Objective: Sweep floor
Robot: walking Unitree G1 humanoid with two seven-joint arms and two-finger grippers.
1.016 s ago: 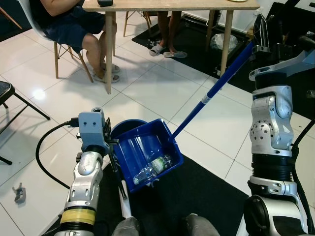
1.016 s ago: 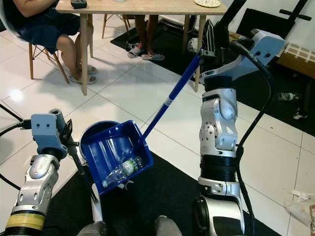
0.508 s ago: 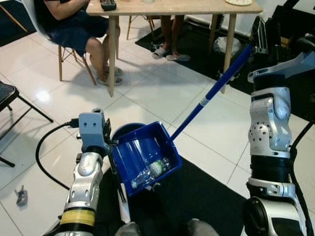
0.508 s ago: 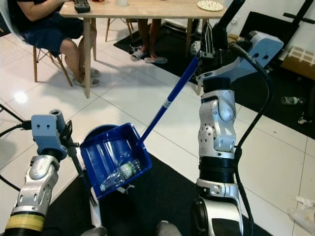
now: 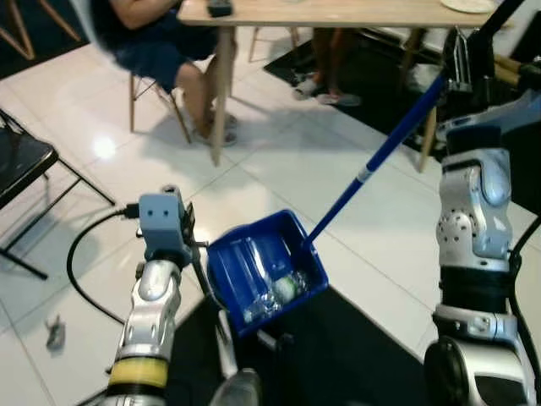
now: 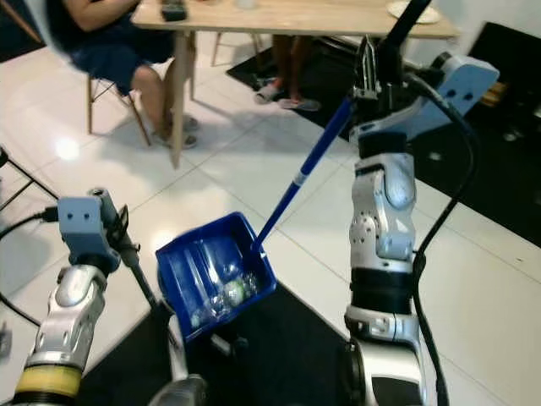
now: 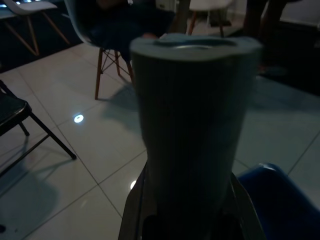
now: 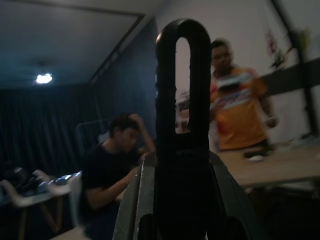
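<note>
Right hand clamped on long blue dustpan handle, keeping blue plastic dustpan tilted back so clear bottle stays in. Left hand clamped on pale grey broom handle beside dustpan.

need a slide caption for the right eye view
Right gripper holds the blue dustpan by its long handle, a plastic bottle inside; left gripper grips a black pole beside it.

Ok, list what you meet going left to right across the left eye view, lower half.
Black chair → floor scrap → left arm → blue dustpan → right arm.
</note>
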